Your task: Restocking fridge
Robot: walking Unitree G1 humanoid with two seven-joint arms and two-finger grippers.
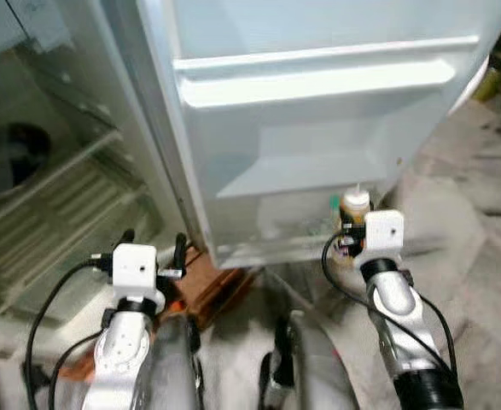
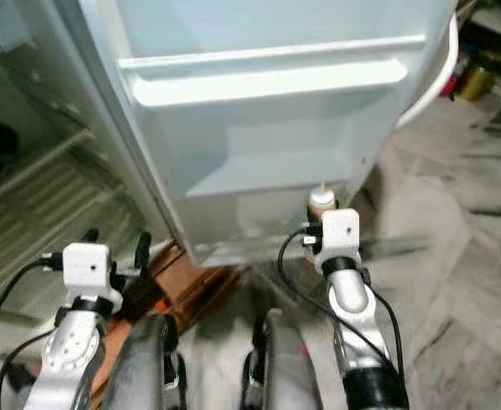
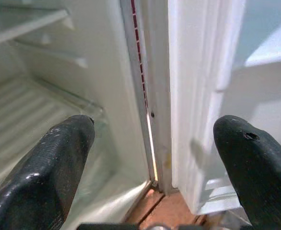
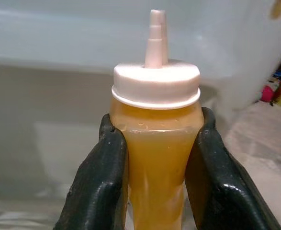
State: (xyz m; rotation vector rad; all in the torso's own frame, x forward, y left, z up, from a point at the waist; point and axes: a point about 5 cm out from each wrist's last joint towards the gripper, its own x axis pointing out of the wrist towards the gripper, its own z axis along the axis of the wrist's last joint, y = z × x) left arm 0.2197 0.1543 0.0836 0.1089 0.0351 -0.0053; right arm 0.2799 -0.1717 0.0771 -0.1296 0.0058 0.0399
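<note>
Main risk: fridge door (image 1: 318, 137) fills the upper middle of the eye views, and its lowest door bin (image 1: 267, 231) has a clear front lip just ahead of the bottle, so if the base isn't carried over that lip the bottle likely catches and tips, or slips in the grip since it looks pinched high on the body. Fridge interior (image 1: 45, 196) with ribbed shelf sits at left, clear of the path. Right arm is stretched forward at lower right of centre, right gripper (image 4: 154, 167) clamped either side of the squeeze bottle (image 4: 155, 158) of amber sauce, upright, white nozzle cap (image 4: 155, 84) on top. Left arm is raised at lower left near the hinge, left gripper (image 3: 152, 158) spread wide, holding nothing
</note>
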